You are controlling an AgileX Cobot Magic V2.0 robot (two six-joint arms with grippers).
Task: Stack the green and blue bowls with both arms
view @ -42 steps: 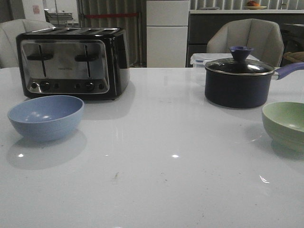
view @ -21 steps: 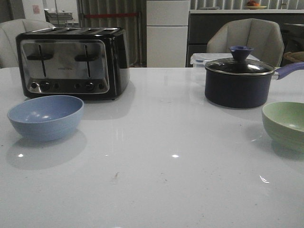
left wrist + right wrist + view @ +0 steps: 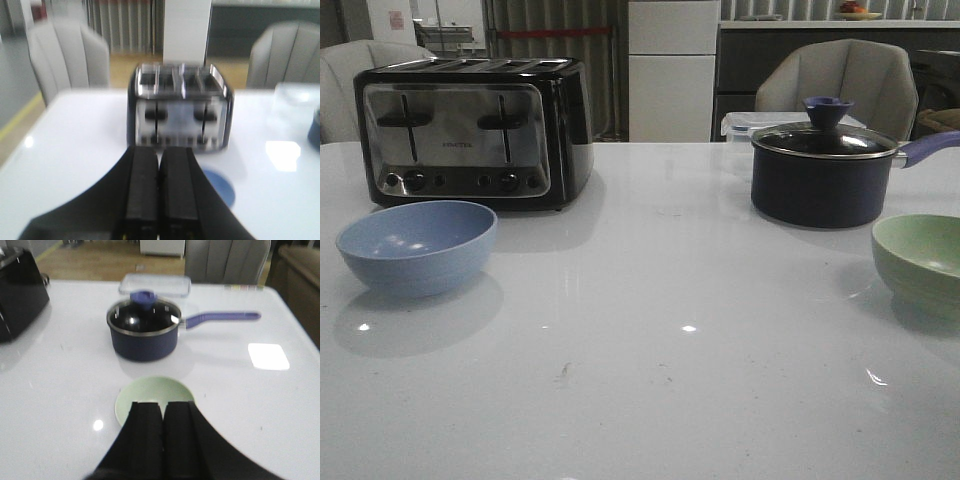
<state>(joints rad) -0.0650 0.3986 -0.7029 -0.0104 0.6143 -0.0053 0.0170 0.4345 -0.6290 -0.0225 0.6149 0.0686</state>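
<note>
Blue bowl (image 3: 416,246): dusty blue-grey, upright, mouth up, round with no long axis; it sits on the white surface (image 3: 660,330) just in front of the toaster (image 3: 472,132). In the left wrist view about half of it (image 3: 220,186) shows, just beyond the left pincer's tip and to one side.
Green bowl (image 3: 922,262): pale sage, upright, mouth up, round too; it stands at the right edge of the front view, in front of the navy saucepan (image 3: 825,172). In the right wrist view it (image 3: 154,398) lies directly ahead of the right pincer, whose fingers cover its near rim.
Left pincer (image 3: 159,176): black fingers pressed together, nothing between them; raised, aimed at the toaster (image 3: 179,111). View blurred.
Right pincer (image 3: 163,412): fingers closed against each other, empty, above the near side of the green bowl; not touching it.
Saucepan: lid on, handle (image 3: 223,317) pointing off to the side, beyond the green bowl.
Bowls: well apart, at opposite sides of the surface, not stacked.
Change: both bowls, toaster and saucepan lie as they did half a second ago in the front view.
</note>
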